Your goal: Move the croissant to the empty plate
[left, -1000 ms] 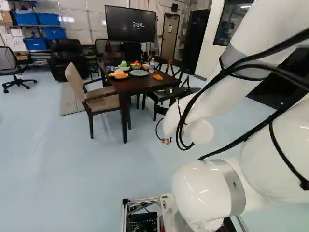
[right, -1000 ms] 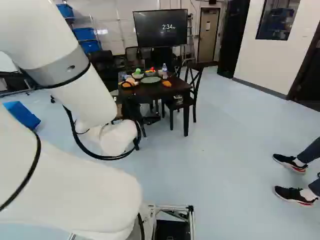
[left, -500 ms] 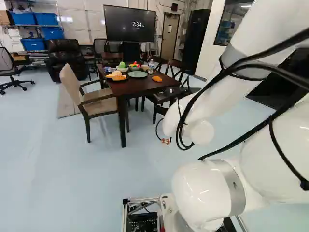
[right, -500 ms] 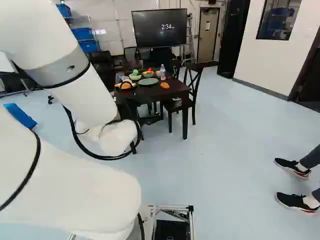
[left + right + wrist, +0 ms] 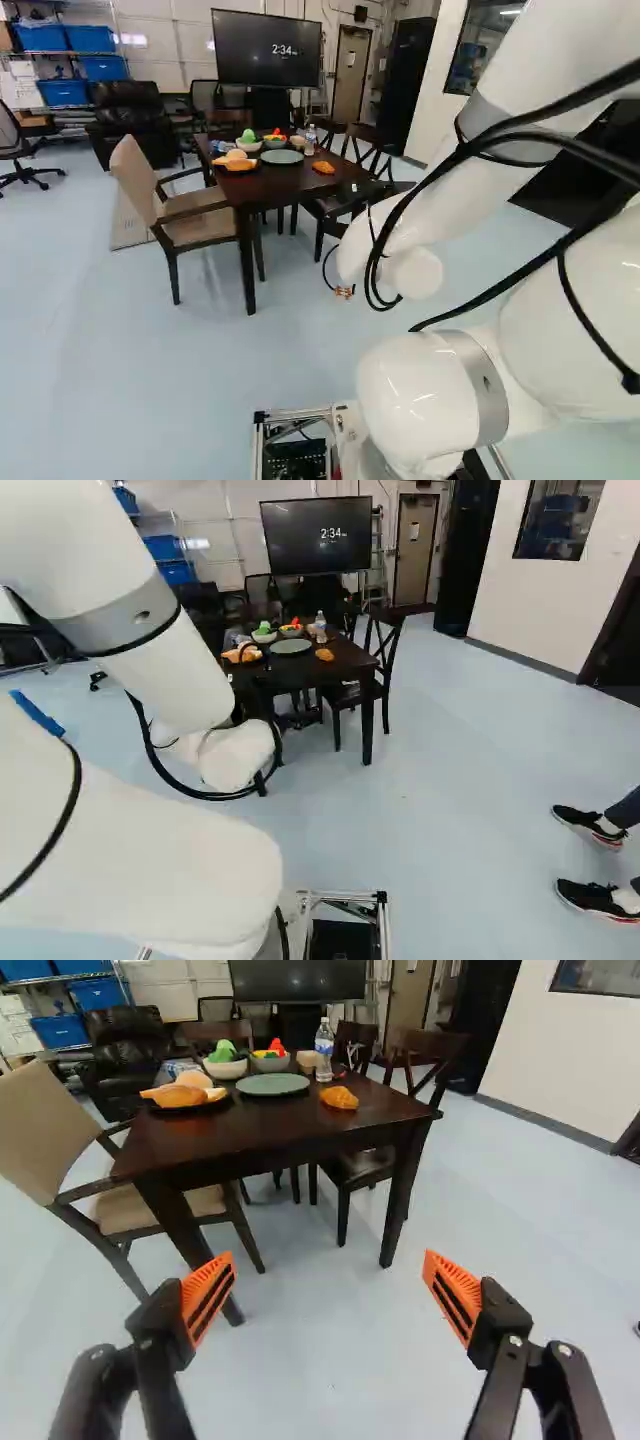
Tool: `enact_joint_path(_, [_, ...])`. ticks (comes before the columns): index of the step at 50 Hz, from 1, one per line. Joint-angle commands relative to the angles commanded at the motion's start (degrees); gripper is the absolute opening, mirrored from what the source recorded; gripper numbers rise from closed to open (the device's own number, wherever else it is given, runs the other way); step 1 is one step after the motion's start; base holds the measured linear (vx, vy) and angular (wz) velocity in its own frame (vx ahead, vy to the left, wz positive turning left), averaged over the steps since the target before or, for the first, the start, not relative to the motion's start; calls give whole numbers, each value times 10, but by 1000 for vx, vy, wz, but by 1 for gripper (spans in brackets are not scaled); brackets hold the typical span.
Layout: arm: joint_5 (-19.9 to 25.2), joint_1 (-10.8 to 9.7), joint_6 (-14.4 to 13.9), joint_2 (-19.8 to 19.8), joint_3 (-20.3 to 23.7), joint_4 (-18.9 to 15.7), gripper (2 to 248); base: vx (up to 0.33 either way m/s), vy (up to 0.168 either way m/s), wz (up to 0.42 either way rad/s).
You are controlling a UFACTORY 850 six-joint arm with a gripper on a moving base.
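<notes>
Pale blue floor (image 5: 180, 380) spreads under a dark wood table (image 5: 285, 1140). Beige armchair (image 5: 40, 1135) at its left edge; beside that edge, a black plate (image 5: 190, 1110) of food. Then the empty green plate (image 5: 272, 1085), toward the far edge, a water bottle (image 5: 324, 1052), and the croissant (image 5: 339, 1097), lying near the right edge. Gripper (image 5: 300, 719) short of the table, jaws wide apart, holding nothing.

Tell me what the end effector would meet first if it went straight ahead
The end effector would probably meet the dark table first, at its near edge or underneath; depth and height are unclear.
</notes>
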Motion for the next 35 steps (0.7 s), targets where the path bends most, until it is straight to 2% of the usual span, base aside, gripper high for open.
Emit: enact_joint_path(35, [0, 0, 0, 0, 0, 0, 247, 164, -53, -11])
